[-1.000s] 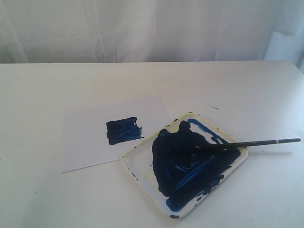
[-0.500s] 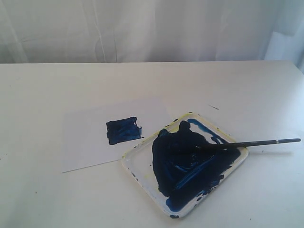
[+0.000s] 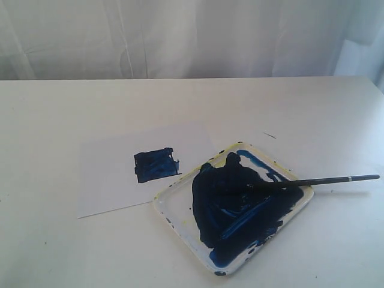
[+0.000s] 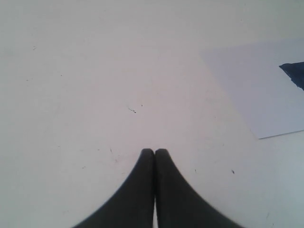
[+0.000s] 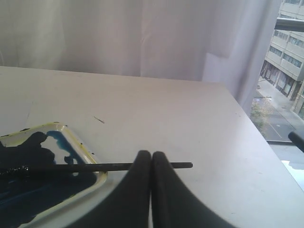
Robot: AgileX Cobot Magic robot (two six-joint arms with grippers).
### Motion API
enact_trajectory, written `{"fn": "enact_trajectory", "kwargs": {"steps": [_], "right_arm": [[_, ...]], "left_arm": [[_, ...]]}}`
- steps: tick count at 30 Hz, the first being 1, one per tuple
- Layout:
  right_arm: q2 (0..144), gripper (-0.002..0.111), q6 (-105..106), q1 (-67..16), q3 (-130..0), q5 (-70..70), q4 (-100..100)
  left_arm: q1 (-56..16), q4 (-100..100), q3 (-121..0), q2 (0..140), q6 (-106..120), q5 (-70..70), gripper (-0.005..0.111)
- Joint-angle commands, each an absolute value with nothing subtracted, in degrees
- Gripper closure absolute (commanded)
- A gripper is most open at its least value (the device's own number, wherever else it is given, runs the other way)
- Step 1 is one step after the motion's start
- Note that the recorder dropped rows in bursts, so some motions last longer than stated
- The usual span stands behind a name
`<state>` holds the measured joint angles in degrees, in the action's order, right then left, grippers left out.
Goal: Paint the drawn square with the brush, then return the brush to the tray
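Two grippers, both pressed fully shut with nothing between their jaws, is what my wrist feeds give me. The left gripper [image 4: 155, 151] hangs over bare bench [image 4: 85, 95]. Off to one side of it lies the white paper sheet [image 4: 256, 85], and a corner of the drawn square [image 4: 295, 72] shows at the frame edge. The right gripper [image 5: 151, 153] sits well away from the brush [image 5: 95, 166]. Its closed tips overlap the handle near the free end, but only in the wrist view, without touching it.

On the exterior feed, the drawn square [image 3: 155, 164] is filled with dark blue paint, a little ragged along its right edge. It sits on the paper sheet [image 3: 114, 174], just beside the tray [image 3: 165, 207], whose far-left rim overlaps the paper's edge. A large dark blue smear [image 3: 234, 204] covers most of the tray floor.

The brush [image 3: 312, 180] lies with its tip end in that smear. Its handle crosses the tray's right rim and juts out over the bench [image 3: 60, 108] towards the right. A pale band shows near the handle end.

Behind the bench hangs a white curtain [image 3: 180, 36].
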<state>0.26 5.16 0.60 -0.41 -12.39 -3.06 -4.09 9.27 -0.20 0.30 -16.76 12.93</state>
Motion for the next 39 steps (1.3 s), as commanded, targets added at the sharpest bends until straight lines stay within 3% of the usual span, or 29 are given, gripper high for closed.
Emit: {"fn": "enact_trajectory", "kwargs": {"steps": [1, 31, 39], "right_arm": [[0.0, 0.108, 4.71, 0.43, 0.0, -12.45, -3.02], [0.0, 0.108, 5.33, 0.43, 0.0, -12.46, -3.02], [0.0, 0.108, 5.36, 0.43, 0.0, -12.58, -3.02]], "left_arm": [[-4.14, 9.25, 0.0, 0.0, -17.11, 13.02, 0.107], [-4.14, 9.68, 0.0, 0.0, -16.01, 13.11, 0.107], [-4.14, 0.88, 0.0, 0.0, -5.61, 12.46, 0.107]]}}
